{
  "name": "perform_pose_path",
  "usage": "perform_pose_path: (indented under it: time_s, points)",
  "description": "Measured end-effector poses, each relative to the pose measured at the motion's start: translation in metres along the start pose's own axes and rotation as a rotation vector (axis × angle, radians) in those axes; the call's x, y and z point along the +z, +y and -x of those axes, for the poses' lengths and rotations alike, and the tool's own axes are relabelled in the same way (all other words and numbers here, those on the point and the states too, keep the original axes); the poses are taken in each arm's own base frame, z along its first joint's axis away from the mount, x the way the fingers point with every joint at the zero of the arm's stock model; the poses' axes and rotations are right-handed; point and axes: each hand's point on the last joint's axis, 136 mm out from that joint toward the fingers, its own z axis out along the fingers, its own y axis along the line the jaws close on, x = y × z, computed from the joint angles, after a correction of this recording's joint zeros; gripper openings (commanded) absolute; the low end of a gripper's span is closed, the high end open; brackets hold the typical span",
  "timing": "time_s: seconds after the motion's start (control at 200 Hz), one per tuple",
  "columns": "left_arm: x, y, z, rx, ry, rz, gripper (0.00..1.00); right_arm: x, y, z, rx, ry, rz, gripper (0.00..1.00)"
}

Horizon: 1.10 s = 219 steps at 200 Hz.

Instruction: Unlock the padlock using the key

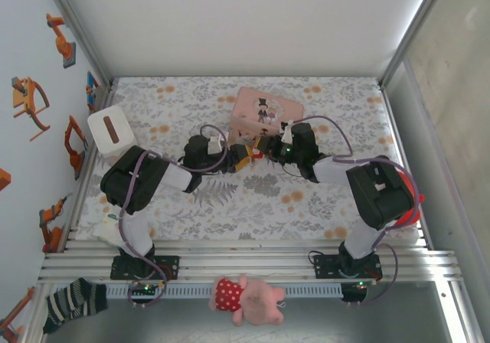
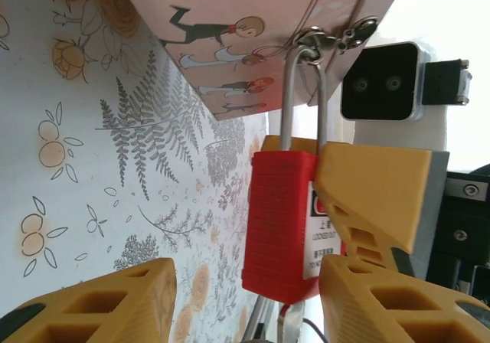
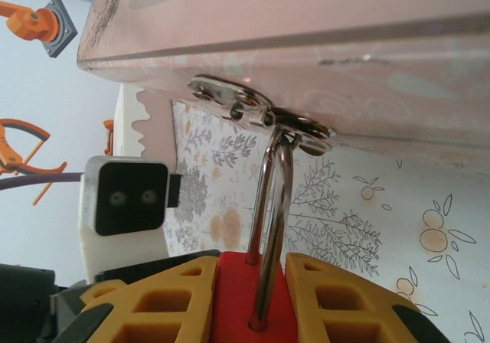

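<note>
Step in hand, as I read it: lock braced, key work about to start, nothing unlocked yet. Padlock (image 2: 279, 220) hangs by its shackle (image 3: 274, 205), which is seated in the body and threaded thru the metal hasp (image 3: 253, 113) on the near face of the pink box (image 1: 264, 109). Box sits twd the far edge of the table (image 1: 191, 205), abt mid-width. Right gripper (image 3: 247, 272) is clamped on the red body, one yellow finger each side, just below where the shackle legs enter. Left gripper (image 1: 242, 159) meets it from the left. Its fingers (image 2: 99, 305) stand well apart w/ the lock's bottom end between them: the left one is clear of it, while the other is v close to the label side, contact can't tell. It grips nothing I can make out. A thin silvery bit (image 2: 289, 324) shows under the lock's bottom end, prob the key or its ring, too cropped to say. Next move needs the left jaws to pinch that piece squarely and turn it while the right keeps the body from twisting. Shackle should then pull free.
</note>
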Motion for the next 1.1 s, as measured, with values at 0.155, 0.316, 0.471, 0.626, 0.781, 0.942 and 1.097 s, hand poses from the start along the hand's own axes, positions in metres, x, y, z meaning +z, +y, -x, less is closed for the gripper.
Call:
perform_pose_path:
  time_s: [0.155,0.316,0.471,0.626,0.781,0.942,1.097]
  points:
    - [0.006,-0.009,-0.001,0.001,0.003,-0.045,0.49,0.000,0.000,0.000,0.011,0.000,0.000,0.00]
    - [0.012,-0.020,-0.004,0.014,0.011,-0.074,0.47,0.000,0.002,0.001,0.021,-0.004,0.010,0.00]
    - [0.016,-0.021,-0.002,0.012,0.008,-0.093,0.41,0.001,0.004,0.004,0.034,-0.012,0.024,0.00]
    - [0.017,-0.022,0.000,-0.002,0.003,-0.107,0.30,0.000,0.005,0.007,0.043,-0.015,0.035,0.00]
    - [0.018,-0.026,0.003,-0.009,-0.001,-0.117,0.20,-0.001,0.008,0.010,0.052,-0.022,0.050,0.00]
    - [0.017,-0.026,0.004,-0.010,-0.004,-0.117,0.10,-0.001,0.008,0.011,0.049,-0.025,0.055,0.33]
    - [0.018,-0.028,0.004,-0.008,-0.005,-0.120,0.03,0.000,0.005,0.007,0.073,-0.014,0.047,0.69]
